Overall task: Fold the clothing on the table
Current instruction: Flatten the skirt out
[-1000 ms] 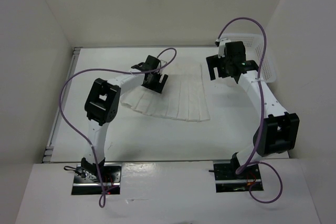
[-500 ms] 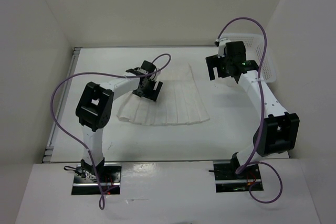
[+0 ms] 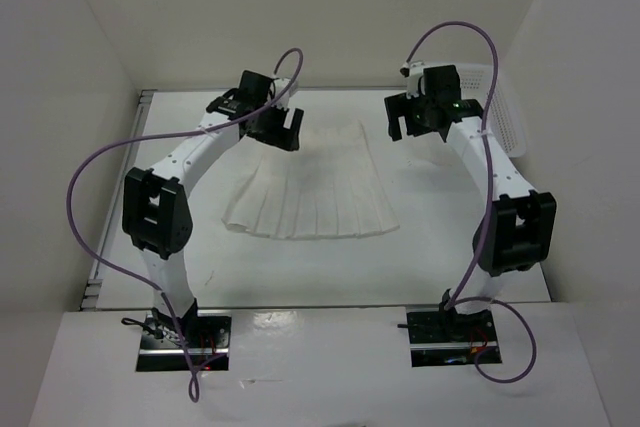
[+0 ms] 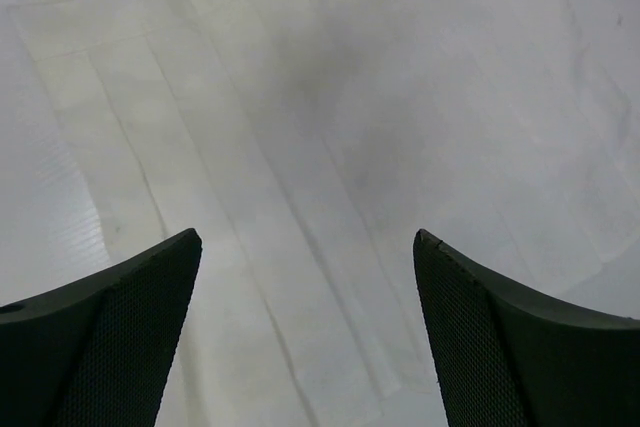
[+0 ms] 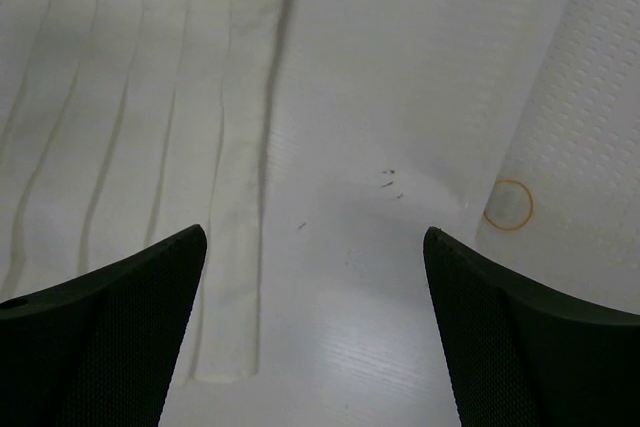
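Note:
The clothing [image 3: 318,190], a thin white pleated skirt, lies spread flat in a fan shape on the table [image 3: 430,247]. My left gripper [image 3: 280,133] hovers open over the skirt's narrow far end, at its left corner. In the left wrist view the pleated fabric [image 4: 330,117] fills the picture and the left gripper [image 4: 308,247] holds nothing. My right gripper [image 3: 415,125] hovers open just right of the skirt's far right corner. In the right wrist view the right gripper [image 5: 315,237] is over bare table, with the skirt's edge [image 5: 235,197] under its left finger.
A white perforated basket [image 3: 508,125] stands at the far right corner, right of my right gripper; its wall [image 5: 590,137] shows in the right wrist view. White walls enclose the table on three sides. Purple cables loop above both arms.
My left gripper has risen above the skirt's far left corner, still open. The skirt now lies flatter. My right gripper has shifted slightly left and farther away.

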`<control>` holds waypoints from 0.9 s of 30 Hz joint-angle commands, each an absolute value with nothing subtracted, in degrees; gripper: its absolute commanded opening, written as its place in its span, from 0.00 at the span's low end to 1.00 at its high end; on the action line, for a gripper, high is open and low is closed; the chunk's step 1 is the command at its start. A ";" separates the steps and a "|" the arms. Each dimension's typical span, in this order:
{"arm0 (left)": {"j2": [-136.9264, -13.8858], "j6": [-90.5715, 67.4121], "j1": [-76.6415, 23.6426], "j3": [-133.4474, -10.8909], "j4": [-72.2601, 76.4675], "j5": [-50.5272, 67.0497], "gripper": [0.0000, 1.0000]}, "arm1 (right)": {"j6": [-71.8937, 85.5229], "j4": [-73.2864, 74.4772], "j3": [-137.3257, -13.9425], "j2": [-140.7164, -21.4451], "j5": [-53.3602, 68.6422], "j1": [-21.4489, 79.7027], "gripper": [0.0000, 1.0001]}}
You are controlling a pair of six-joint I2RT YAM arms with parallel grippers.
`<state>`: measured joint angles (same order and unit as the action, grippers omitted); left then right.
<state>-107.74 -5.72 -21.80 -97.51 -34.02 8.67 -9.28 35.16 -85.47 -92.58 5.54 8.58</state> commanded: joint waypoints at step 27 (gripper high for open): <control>-138.95 3.69 -8.53 -128.05 -40.34 11.08 0.82 | -8.26 36.39 -102.04 -115.04 7.03 12.39 0.59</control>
<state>-136.03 1.26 -8.80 -125.16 -37.56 11.77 -8.43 36.45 -99.35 -114.61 6.55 11.57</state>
